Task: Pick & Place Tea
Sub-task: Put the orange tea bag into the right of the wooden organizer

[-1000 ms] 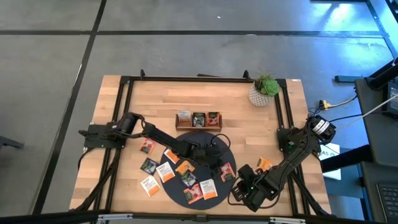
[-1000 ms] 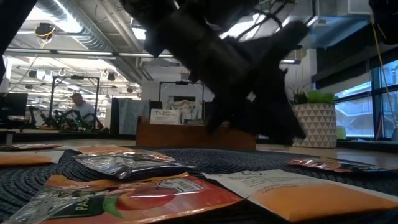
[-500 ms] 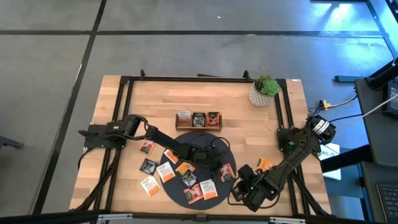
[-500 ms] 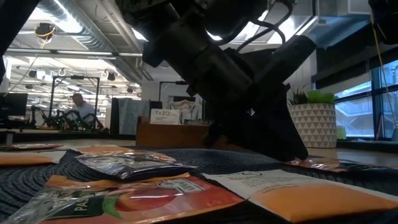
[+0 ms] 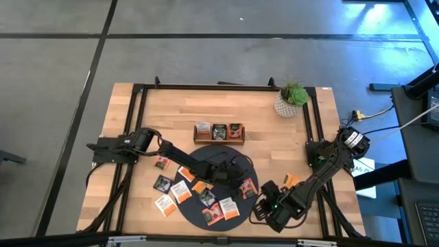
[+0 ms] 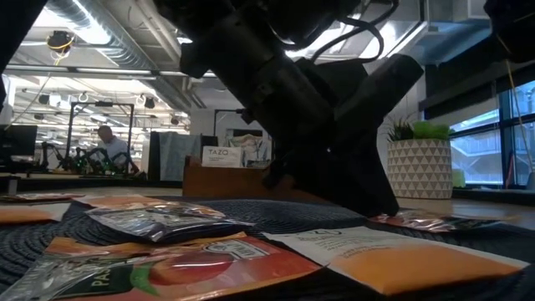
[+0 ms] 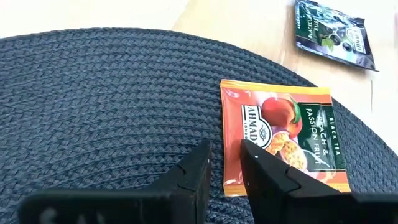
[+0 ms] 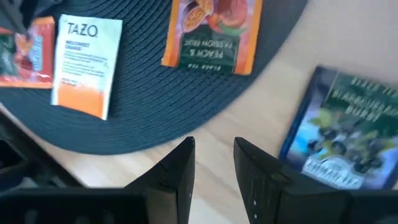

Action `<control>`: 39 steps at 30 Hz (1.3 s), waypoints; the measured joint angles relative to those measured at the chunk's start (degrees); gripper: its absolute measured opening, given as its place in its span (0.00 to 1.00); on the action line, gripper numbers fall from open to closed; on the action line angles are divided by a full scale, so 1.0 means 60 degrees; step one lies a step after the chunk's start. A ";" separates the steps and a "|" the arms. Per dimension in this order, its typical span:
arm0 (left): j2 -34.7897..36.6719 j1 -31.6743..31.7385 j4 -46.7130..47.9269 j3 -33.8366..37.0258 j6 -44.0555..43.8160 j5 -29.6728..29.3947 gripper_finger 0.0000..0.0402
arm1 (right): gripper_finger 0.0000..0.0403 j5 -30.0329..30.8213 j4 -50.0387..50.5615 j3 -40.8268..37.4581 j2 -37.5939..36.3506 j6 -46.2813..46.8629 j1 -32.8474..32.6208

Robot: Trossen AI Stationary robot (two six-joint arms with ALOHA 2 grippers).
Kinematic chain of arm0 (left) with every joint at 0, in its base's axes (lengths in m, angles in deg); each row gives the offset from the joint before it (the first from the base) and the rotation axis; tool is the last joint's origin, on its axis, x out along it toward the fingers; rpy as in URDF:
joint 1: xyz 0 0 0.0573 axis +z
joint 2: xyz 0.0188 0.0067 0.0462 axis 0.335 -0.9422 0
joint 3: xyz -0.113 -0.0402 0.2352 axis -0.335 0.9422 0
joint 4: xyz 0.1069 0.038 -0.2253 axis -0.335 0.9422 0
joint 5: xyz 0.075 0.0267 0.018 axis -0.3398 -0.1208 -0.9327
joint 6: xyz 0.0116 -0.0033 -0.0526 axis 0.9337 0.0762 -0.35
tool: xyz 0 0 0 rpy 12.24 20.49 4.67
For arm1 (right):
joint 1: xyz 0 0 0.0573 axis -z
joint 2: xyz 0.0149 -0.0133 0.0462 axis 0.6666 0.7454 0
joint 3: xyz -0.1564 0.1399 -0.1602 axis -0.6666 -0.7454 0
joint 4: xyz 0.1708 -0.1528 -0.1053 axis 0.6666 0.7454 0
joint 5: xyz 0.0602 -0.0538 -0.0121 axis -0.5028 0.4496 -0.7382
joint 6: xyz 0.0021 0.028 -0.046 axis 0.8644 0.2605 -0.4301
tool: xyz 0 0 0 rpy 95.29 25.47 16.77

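Your left hand (image 7: 224,163) is low over the mat (image 7: 93,99), its fingers a narrow gap apart and holding nothing, with the near edge of an orange peach sachet (image 7: 283,140) right at the tips. Straddle that edge, press down lightly and close, so one finger slides under it. Your right hand (image 8: 214,155) waits, slightly apart and empty, above the tabletop (image 8: 249,118) by a blue sachet (image 8: 339,130).
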 joint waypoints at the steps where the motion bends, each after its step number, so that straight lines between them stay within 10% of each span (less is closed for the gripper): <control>1: -0.0003 -0.0007 0.0003 0.0000 0.0003 -0.0058 0.21 | 0.28 -0.0003 -0.0070 0.0000 0.0000 0.0265 0.0000; 13: -0.0003 0.0161 0.0071 0.0022 -0.0477 0.0743 0.21 | 0.34 0.1877 -0.1925 -0.0626 0.0000 0.1870 0.0183; 24: -0.0003 0.0157 0.0069 0.0025 -0.0645 0.0762 0.21 | 0.64 0.1664 -0.3300 -0.1654 0.0004 0.3058 0.0197; 39: -0.0003 0.0143 0.0043 0.0027 -0.0740 0.0876 0.21 | 0.64 0.1432 -0.3211 -0.1661 0.0004 0.2368 0.0867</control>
